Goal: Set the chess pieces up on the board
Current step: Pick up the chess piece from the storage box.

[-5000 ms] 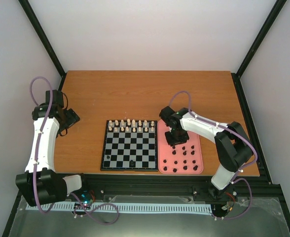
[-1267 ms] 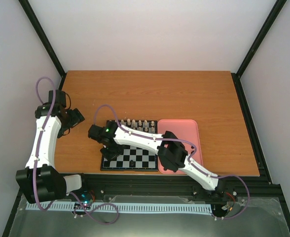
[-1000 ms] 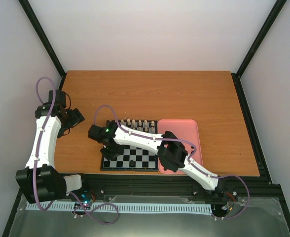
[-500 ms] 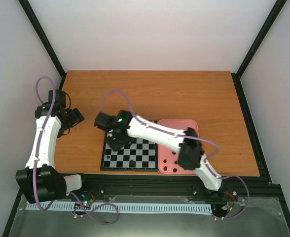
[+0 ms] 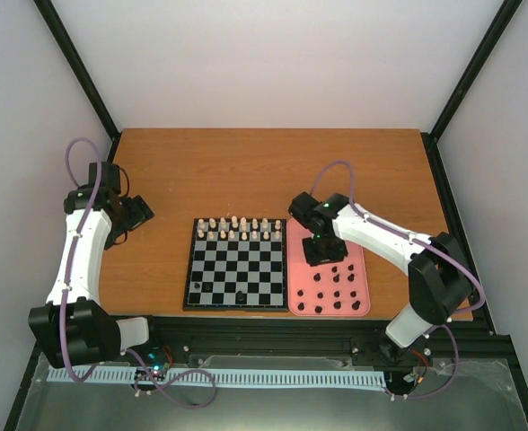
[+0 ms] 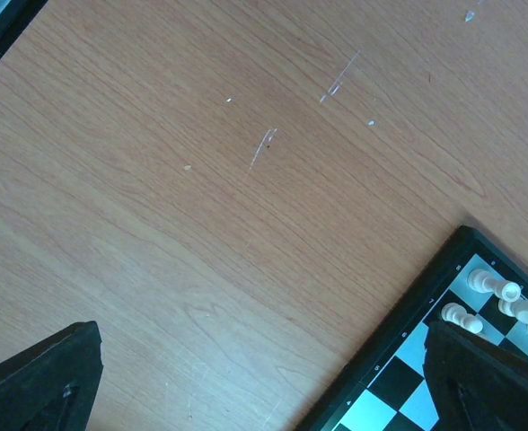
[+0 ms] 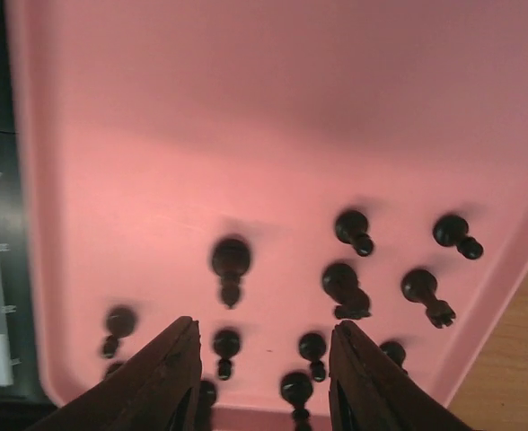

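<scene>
Two white-and-black arms with purple cables.
Left arm (image 5: pixel 78 256) at 9 o'clock, right arm (image 5: pixel 378 235) at 3 o'clock: smooth white links, chunky black joints, black bases at 6 o'clock. A purple cable (image 5: pixel 69 154) loops along each arm. Green light (image 5: pixel 322 206) on right wrist. Fingers (image 7: pixel 161 377) matte black, wedge-shaped.

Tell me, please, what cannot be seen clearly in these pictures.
- Top view: the chess pieces on the pink tray are too small to tell their kind; the right end effector hides part of the tray.
- Right wrist view: pieces near the bottom edge are cut off or behind the fingers; several are blurred.
- Left wrist view: only one corner of the board shows; the frame edge cuts off the rest.
</scene>
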`<act>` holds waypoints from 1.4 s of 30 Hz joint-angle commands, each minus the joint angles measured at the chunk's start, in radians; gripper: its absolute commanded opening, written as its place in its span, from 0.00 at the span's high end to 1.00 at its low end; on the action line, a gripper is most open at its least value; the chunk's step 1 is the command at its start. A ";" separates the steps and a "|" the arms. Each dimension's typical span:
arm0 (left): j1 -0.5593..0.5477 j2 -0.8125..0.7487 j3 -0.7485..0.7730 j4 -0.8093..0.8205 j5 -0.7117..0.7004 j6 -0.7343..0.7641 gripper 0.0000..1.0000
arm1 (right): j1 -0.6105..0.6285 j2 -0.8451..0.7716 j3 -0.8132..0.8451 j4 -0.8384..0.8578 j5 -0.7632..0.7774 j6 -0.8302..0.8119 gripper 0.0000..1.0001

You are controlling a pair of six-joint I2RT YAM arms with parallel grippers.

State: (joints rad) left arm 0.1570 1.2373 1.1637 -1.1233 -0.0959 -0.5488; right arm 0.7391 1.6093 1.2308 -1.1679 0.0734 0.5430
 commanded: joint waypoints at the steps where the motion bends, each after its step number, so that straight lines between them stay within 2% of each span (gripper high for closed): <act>1: -0.005 0.009 0.037 0.002 0.011 0.003 0.00 | -0.058 -0.060 -0.108 0.086 -0.012 -0.001 0.60; 9: -0.005 0.023 0.035 0.008 0.016 0.003 0.00 | -0.153 -0.051 -0.228 0.168 -0.018 -0.015 0.61; 25: -0.006 0.055 0.044 0.013 0.009 0.008 0.00 | -0.222 0.049 -0.243 0.230 -0.034 -0.075 0.65; 31: -0.006 0.072 0.051 0.017 0.015 0.007 0.00 | -0.231 0.070 -0.244 0.238 -0.038 -0.079 0.73; 37: -0.005 0.082 0.059 0.016 0.015 0.007 0.00 | -0.233 0.092 -0.245 0.243 -0.047 -0.084 0.77; 42: -0.006 0.082 0.061 0.013 0.016 0.008 0.00 | -0.235 0.099 -0.233 0.237 -0.046 -0.082 0.87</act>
State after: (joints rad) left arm 0.1566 1.3193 1.1847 -1.1210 -0.0834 -0.5484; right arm 0.5152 1.6981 0.9936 -0.9340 0.0235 0.4591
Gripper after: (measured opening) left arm 0.999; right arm 0.161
